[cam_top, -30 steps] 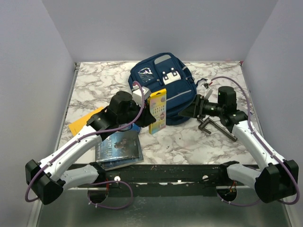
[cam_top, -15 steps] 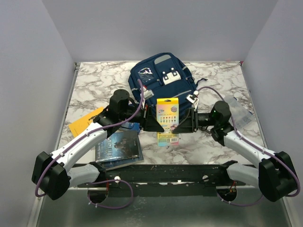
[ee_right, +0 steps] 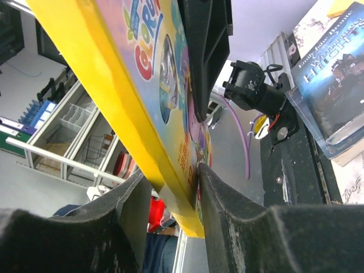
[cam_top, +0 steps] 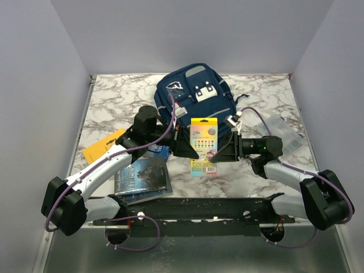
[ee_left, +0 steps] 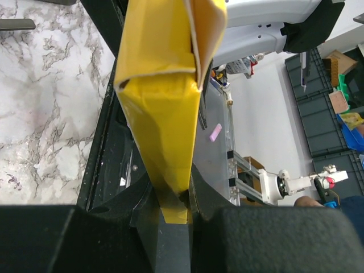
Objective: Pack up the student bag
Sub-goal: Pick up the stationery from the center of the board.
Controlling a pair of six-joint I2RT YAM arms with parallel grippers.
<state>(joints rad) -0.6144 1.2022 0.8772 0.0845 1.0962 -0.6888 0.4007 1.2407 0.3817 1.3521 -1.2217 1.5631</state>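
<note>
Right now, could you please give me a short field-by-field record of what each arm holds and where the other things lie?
left gripper: shut on the yellow box, at its left edge
right gripper: closing on the same box, at its right edge
yellow box: printed face toward the top camera, nearer than the bag
student bag: far side of the table, buckles up; opening not visible
book: on the table by the left arm
orange folder: left of the book, partly hidden
</note>
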